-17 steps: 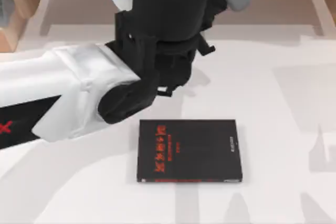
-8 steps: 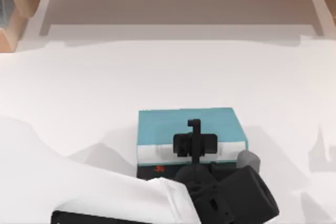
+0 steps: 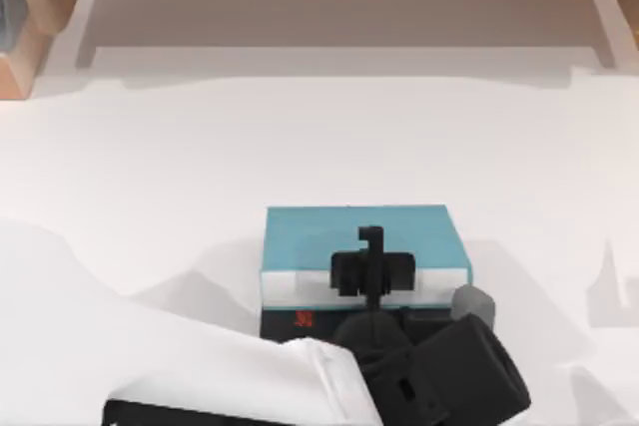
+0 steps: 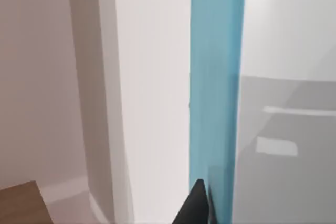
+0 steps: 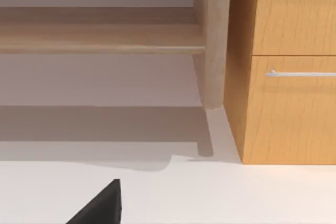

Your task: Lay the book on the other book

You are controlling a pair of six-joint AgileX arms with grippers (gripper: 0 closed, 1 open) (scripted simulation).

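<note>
**Setting the teal book square on the black one**

Reaching in from the top view's left, my left arm (image 3: 150, 366) is the biggest thing on the white table (image 3: 319, 137), its white sleeve and black wrist crossing the near edge. At its tip my left gripper (image 3: 371, 268) is clamped on the book (image 3: 354, 236), one finger over the teal cover and the white page edges facing back toward my wrist. From the wrist camera that cover runs as a teal band (image 4: 216, 77) straight out from a finger (image 4: 195, 205).

Directly beneath the gripper lies the other book (image 3: 300, 320), with just a dark strip and a bit of red lettering peeking out on my wrist's side. I judge the teal book to be resting on it or nearly so, though I cannot tell whether they touch all along.

To finish well I should keep the cover level, settle it fully, then part the fingers gently and back out along the page edge without dragging it.

My right arm is parked, facing a wooden cabinet (image 5: 289, 66); I cannot tell how its gripper stands.
</note>
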